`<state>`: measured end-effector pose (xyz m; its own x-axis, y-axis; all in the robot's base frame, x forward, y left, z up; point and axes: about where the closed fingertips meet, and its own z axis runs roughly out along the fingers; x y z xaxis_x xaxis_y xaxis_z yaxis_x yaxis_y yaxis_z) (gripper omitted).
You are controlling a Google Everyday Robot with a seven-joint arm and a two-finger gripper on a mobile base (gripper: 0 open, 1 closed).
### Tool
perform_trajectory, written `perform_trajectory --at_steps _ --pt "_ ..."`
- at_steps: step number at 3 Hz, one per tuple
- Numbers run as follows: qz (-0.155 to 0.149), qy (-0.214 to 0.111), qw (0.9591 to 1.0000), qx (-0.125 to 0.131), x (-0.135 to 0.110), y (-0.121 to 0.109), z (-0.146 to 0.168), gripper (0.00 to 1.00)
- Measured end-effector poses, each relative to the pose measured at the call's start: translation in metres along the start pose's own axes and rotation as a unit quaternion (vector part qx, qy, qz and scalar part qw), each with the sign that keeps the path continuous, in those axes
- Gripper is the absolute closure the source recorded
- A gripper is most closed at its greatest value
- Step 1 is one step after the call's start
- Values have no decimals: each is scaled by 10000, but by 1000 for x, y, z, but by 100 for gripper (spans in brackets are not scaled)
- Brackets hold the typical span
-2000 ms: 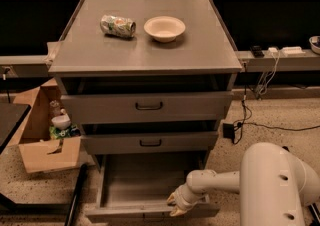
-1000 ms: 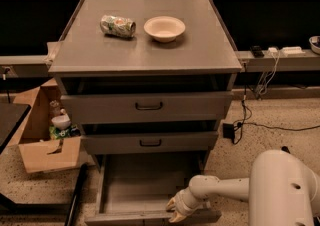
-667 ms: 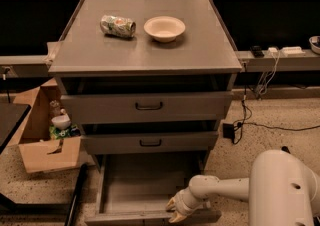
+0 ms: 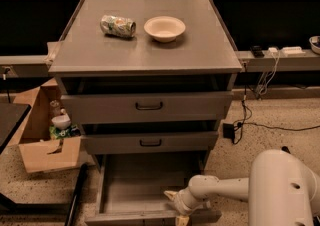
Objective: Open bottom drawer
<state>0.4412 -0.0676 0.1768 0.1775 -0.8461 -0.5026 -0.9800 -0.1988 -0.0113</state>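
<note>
The bottom drawer (image 4: 135,185) of the grey metal cabinet (image 4: 150,55) stands pulled far out toward me, its empty grey inside showing and its front panel along the lower edge of the view. My gripper (image 4: 176,209) is at the drawer's front right, right at the front panel, at the end of my white arm (image 4: 225,190) reaching in from the right. The drawer's handle is hidden. The two drawers above, the top drawer (image 4: 148,106) and the middle drawer (image 4: 150,142), each stick out slightly.
A crushed can (image 4: 118,25) and a cream bowl (image 4: 164,28) sit on the cabinet top. An open cardboard box (image 4: 42,137) with items stands on the floor at left. Cables and a power adapter (image 4: 228,131) lie on the speckled floor at right.
The bottom drawer has stayed where it was, and my gripper has opened fully.
</note>
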Motion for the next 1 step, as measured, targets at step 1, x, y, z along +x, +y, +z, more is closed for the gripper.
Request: perform_trajectory --at_steps 1 --pt "0 0 10000 0 0 0 0 0"
